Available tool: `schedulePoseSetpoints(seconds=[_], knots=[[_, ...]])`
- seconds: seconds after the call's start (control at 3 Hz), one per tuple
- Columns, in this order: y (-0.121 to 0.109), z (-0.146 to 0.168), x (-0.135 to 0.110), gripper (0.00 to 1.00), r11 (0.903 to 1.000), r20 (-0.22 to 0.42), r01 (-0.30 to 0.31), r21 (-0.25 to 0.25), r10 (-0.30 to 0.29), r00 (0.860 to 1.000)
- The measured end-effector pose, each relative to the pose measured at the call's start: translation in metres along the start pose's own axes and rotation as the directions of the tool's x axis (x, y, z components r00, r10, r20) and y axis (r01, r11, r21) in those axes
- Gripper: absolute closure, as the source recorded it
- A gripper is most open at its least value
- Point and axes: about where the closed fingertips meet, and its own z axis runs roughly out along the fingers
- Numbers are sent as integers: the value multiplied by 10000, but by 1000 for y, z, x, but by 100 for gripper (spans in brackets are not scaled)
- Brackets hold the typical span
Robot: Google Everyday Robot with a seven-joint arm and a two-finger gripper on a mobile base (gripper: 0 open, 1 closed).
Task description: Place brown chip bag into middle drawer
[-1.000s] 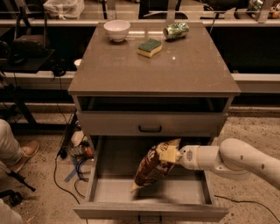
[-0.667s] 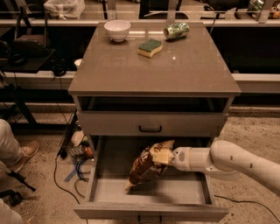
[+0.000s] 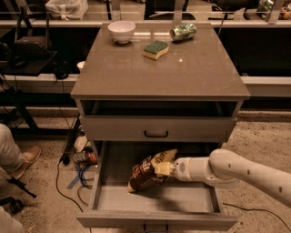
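Dark desks and cables fill the far side of the room, and a pale plastic bag (image 3: pixel 66 8) lies at the far left. In front stands a grey cabinet. On its flat surface (image 3: pixel 136 77) a white bowl (image 3: pixel 121 31) is at the far left, a green can (image 3: pixel 183 32) lies on its side at the far right, and a yellow sponge (image 3: pixel 155 49) with a green top is between them, a little nearer.

The upper drawer (image 3: pixel 113 129) with the black handle (image 3: pixel 156 134) is closed. The drawer (image 3: pixel 191 198) below it is pulled out toward the near side. The white arm (image 3: pixel 236 170) comes in from the right, and the hand (image 3: pixel 162 169) is over the middle of this drawer, opening at the upper right part of the brown chip bag (image 3: pixel 143 175). The chip bag is inside the drawer space and tilted, with its low end to the left. I cannot tell if this end touches the drawer floor.

On the floor left of the cabinet are cables (image 3: pixel 79 175), and a brown shoe (image 3: pixel 27 159) is at the left edge.
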Motion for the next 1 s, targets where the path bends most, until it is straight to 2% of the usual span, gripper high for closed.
schedulePoseSetpoints(seconds=[0.33, 1.0], knots=[[-20, -3, 7, 57, 9982, -195, -12, 606, 24, 9998], [-51, -27, 11, 10, 9851, -254, -12, 1718, 56, 9997]])
